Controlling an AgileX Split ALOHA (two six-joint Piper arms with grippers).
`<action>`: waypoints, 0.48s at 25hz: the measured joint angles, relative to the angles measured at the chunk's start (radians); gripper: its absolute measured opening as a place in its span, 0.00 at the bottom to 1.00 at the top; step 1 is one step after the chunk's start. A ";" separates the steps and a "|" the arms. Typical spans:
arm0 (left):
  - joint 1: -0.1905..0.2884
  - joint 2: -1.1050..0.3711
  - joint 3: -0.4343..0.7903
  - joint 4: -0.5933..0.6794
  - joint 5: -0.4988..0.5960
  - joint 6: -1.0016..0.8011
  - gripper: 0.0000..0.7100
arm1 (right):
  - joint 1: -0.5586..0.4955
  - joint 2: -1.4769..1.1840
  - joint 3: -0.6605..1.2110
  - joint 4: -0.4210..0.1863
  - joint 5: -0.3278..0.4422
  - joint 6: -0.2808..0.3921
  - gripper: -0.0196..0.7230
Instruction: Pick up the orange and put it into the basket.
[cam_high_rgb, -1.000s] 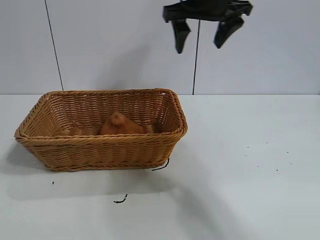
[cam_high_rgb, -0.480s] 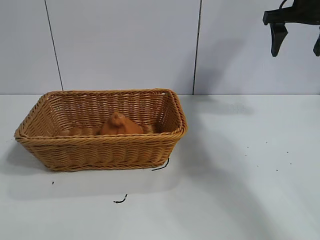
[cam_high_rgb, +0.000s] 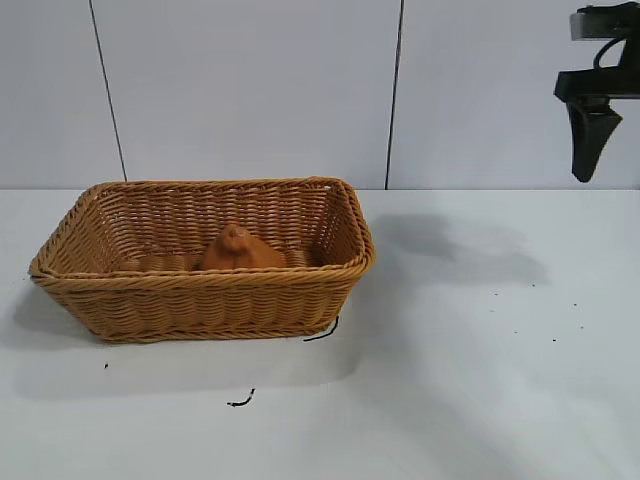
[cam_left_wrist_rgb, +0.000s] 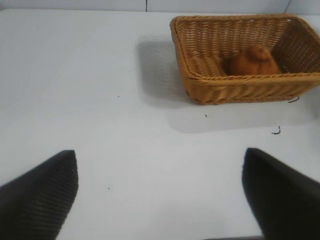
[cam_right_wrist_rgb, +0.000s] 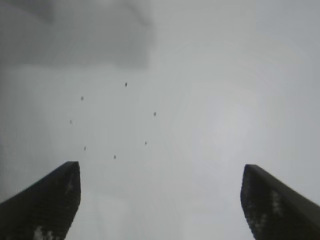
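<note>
The orange lies inside the wicker basket at the left of the table, near its middle, with the knob up. It also shows in the left wrist view, inside the basket. My right gripper is open and empty, high above the table's right side; the exterior view shows one of its fingers at the right edge, far from the basket. My left gripper is open and empty over bare table, well away from the basket, and is out of the exterior view.
Two small black scraps lie on the table, one by the basket's front right corner and one in front of the basket. Tiny dark specks dot the table's right side. A panelled wall stands behind.
My right gripper has moved from above the basket's right end to the far right and a little lower. The orange has stayed in the basket.
</note>
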 joint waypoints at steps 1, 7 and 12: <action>0.000 0.000 0.000 0.000 0.000 0.000 0.90 | 0.000 -0.055 0.047 0.000 0.000 -0.004 0.87; 0.000 0.000 0.000 0.000 0.000 0.000 0.90 | 0.000 -0.368 0.305 0.000 -0.001 -0.042 0.87; 0.000 0.000 0.000 0.000 0.000 0.000 0.90 | 0.000 -0.654 0.506 0.000 -0.083 -0.061 0.87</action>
